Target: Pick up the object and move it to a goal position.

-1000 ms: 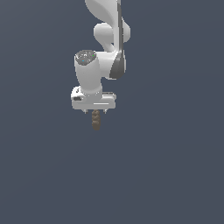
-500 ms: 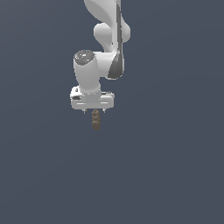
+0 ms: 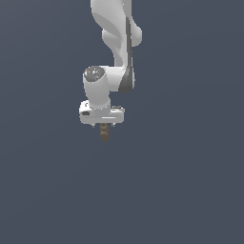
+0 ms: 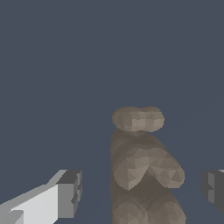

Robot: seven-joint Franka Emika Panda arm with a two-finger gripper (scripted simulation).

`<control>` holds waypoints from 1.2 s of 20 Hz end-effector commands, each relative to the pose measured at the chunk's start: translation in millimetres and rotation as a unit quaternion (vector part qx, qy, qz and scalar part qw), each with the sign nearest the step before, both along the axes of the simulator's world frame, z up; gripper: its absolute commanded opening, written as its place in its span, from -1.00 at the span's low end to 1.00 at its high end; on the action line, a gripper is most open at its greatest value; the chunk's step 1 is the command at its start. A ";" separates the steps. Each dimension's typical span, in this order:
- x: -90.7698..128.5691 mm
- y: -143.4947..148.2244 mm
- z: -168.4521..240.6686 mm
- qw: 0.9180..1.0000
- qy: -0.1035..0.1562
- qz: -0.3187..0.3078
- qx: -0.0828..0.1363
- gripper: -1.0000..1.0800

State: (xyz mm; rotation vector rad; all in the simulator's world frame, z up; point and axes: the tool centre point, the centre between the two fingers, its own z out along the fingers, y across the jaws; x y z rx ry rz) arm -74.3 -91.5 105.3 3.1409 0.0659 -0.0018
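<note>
The object is a small dull-brown bumpy lump with a rounded end, seen just below the white gripper in the exterior view. In the wrist view the object stands between the two grey fingertips. There is a visible gap between it and the finger on each side. The gripper is open and straddles the object without touching it. The object's near end is cut off by the edge of the wrist view.
A uniform dark grey-blue surface fills both views. The white arm rises above the gripper. No other objects, edges or goal marker show.
The arm and gripper have moved down a little, closing in over the object. The object has stayed in place.
</note>
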 end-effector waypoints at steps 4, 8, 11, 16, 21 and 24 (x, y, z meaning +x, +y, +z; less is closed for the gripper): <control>0.8 -0.2 -9.6 1.000 -0.001 0.000 0.000 0.92; 0.8 -0.2 -9.6 1.000 -0.001 0.000 0.000 -1.00; 0.8 -0.2 -9.6 1.000 -0.001 0.000 0.000 -1.00; 1.0 -0.3 -8.7 1.000 -0.001 0.000 0.000 -1.00; 1.2 -0.7 1.8 1.000 -0.001 0.000 0.000 -1.00; 1.6 -1.3 15.1 1.000 -0.001 0.000 0.000 -1.00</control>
